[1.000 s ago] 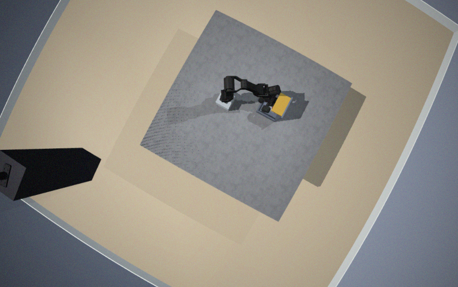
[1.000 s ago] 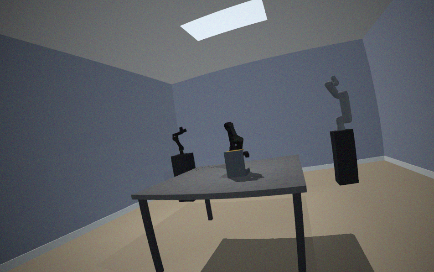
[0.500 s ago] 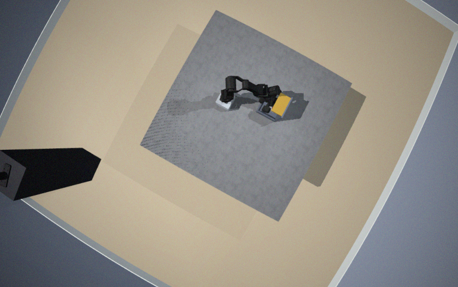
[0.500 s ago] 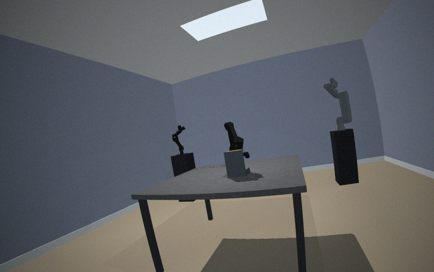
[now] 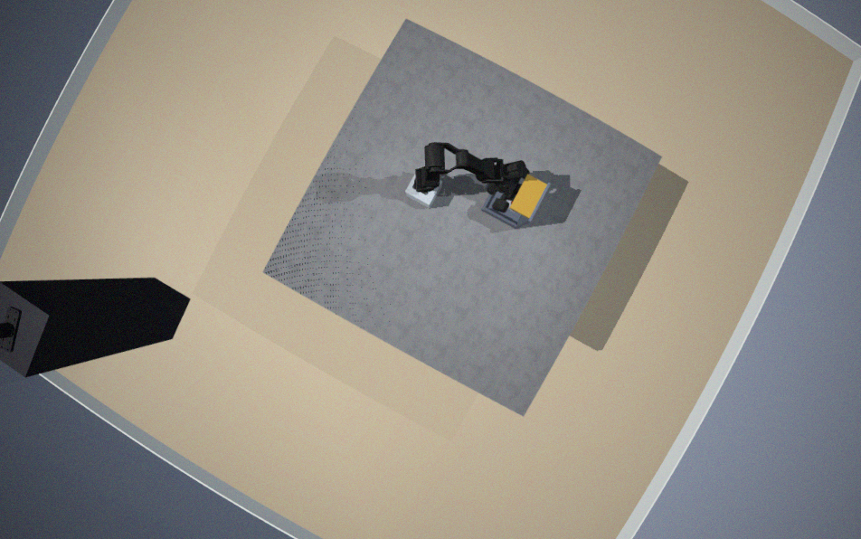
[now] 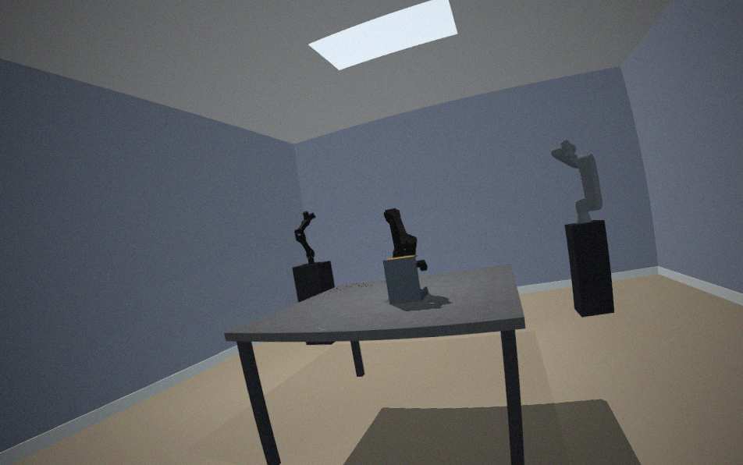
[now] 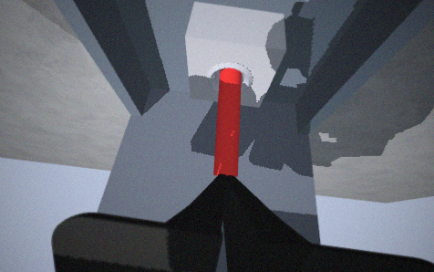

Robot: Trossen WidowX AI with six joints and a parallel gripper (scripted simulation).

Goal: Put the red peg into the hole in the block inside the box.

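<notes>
The red peg (image 7: 227, 123) stands in the hole of the pale block (image 7: 234, 23) in the wrist view, with a long part sticking out toward my fingers. How deep it sits I cannot tell. My gripper (image 7: 224, 182) is shut and empty, its fingertips together right at the peg's free end. Whether they touch it I cannot tell. The blue-grey box (image 5: 541, 202) (image 6: 403, 280) (image 7: 150, 151) surrounds the block. Its flat roof (image 5: 529, 196) is yellow on top. In the top and exterior views the peg is hidden and the fingers are not clearly visible.
The box's side walls (image 7: 120, 50) (image 7: 353, 55) flank the block in the wrist view. The box stands on the grey table (image 5: 412, 272) (image 6: 466, 307). My arm (image 5: 473, 164) (image 6: 403, 232) reaches over to it from its white base (image 5: 421, 198).
</notes>
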